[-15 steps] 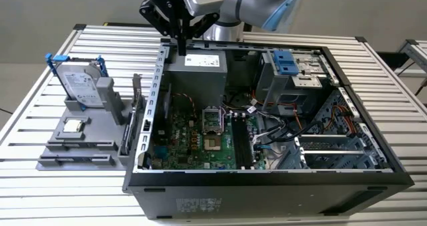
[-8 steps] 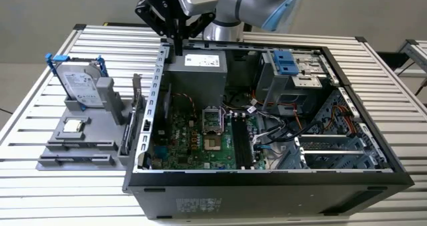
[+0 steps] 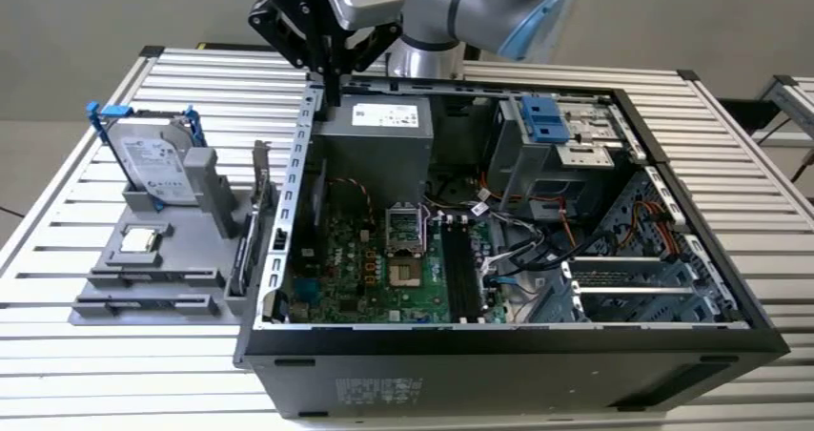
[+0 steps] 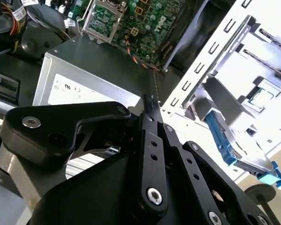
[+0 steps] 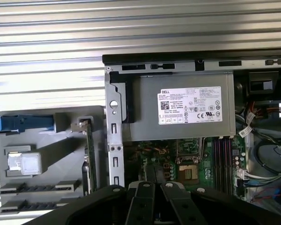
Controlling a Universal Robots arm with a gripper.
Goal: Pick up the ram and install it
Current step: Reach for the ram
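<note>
Seeing ram [image 5: 90, 154] standing on edge in grey tray [image 3: 152, 280], in holders at tray's front, long axis running at right angles to case [image 3: 303, 154] wall. Noting hard drive [image 3: 159, 159] and CPU chip [image 3: 140, 240] sitting nearby in tray. Reading gripper [image 3: 331, 102] as hovering over power supply [image 3: 376, 131] corner, jaws closed, gripping nothing.

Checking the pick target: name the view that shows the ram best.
The first wrist view: the ram stands on edge in the grey tray, its long edge seen from above. The exterior view shows it in the holders at the tray's front.
</note>
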